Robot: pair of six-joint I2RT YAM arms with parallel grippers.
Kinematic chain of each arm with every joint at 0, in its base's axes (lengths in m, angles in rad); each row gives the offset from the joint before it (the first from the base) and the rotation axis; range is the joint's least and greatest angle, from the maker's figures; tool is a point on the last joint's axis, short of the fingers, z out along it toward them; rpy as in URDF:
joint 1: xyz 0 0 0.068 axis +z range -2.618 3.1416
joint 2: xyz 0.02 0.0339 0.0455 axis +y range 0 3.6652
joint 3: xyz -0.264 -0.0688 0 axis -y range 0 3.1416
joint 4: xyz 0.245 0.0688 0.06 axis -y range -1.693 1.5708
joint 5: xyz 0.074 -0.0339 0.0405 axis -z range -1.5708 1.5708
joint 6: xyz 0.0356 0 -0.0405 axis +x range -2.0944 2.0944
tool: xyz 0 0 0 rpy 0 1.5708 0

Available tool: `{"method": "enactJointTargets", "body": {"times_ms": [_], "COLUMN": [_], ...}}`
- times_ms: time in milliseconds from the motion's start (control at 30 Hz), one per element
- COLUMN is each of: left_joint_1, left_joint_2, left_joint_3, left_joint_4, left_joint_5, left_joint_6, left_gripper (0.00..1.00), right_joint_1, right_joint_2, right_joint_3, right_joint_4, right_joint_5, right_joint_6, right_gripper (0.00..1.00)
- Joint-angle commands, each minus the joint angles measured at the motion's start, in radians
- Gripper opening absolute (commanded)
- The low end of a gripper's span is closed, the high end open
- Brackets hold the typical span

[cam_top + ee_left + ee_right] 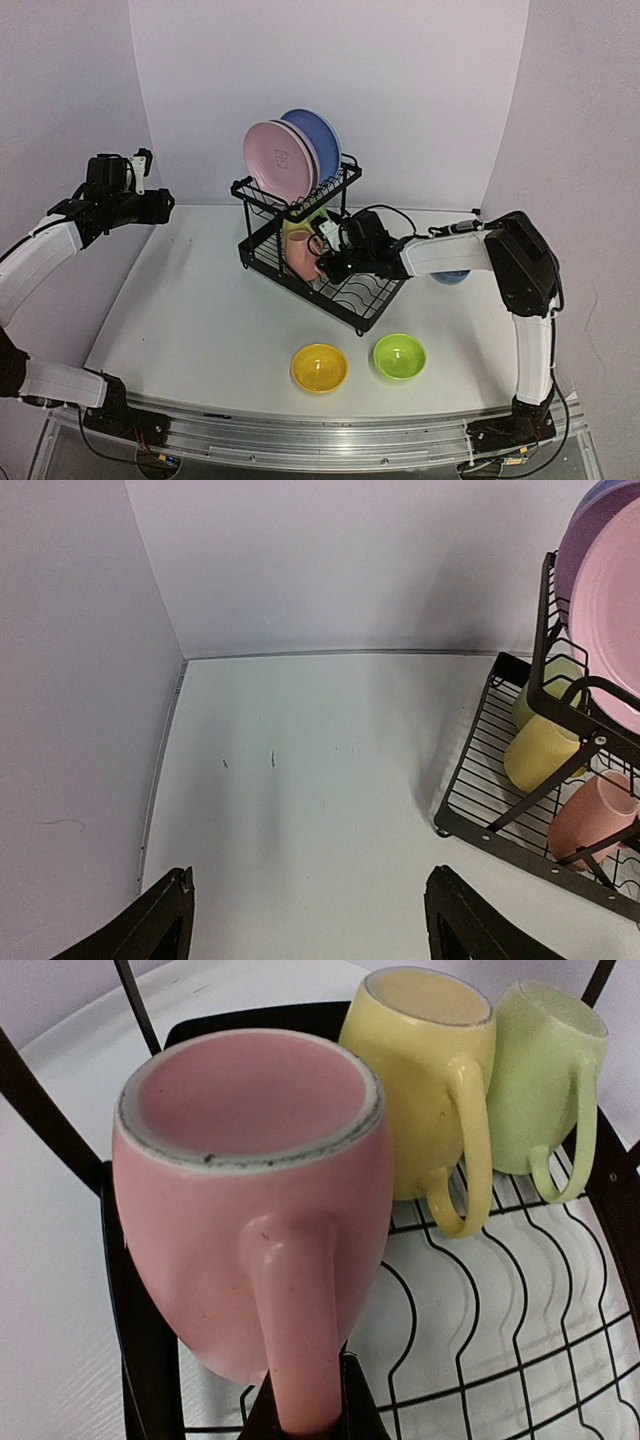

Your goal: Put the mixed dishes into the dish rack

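Cannot see more of the right tool [302, 1422] in its own view than two dark fingertips [362, 1420] at the bottom edge, nor the handle end of the pink mug [250, 1210] pinched between them. Cannot follow the dish rack [150, 1360] around it past any edge there. From above, can make out only a blue sliver of the blue bowl [452, 277] behind that tool, under its forearm. Ahead and right of the left tool [310, 910], itself cropped to two dark fingers [160, 930], can tell a lavender plate [572, 555] edge between pink plate [615, 610] and blue plate [605, 490], all three cut off at the right edge.
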Motion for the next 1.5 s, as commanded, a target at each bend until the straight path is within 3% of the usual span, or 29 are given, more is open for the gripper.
{"method": "enactJointTargets", "body": {"times_ms": [0,367,833,1033,1300,1467], "left_joint_1": [0.018,0.035,0.049,0.049,0.049,0.049], "left_joint_2": [-0.002,0.046,0.077,0.068,0.041,0.01], "left_joint_3": [0.004,0.018,0.039,0.036,0.032,0.003], "left_joint_4": [0.03,0.045,0.045,0.042,0.045,0.087], "left_joint_5": [0.014,0.028,0.043,0.074,0.159,0.202], "left_joint_6": [0.0,0.012,0.022,0.022,0.025,0.066], "left_gripper": [0.79,0.78,0.78,0.77,0.77,0.78], "right_joint_1": [0.005,0.005,0.005,0.005,0.005,0.005], "right_joint_2": [0.044,0.219,0.304,0.266,0.188,0.117], "right_joint_3": [0.098,0.26,0.305,0.265,0.217,0.156], "right_joint_4": [0.17,0.238,0.273,0.28,0.285,0.292], "right_joint_5": [-0.05,-0.049,-0.01,0.013,0.017,0.06], "right_joint_6": [-0.041,-0.081,-0.075,-0.087,-0.08,-0.081], "right_gripper": [0.0,0.0,0.0,0.31,0.4,0.51]}}
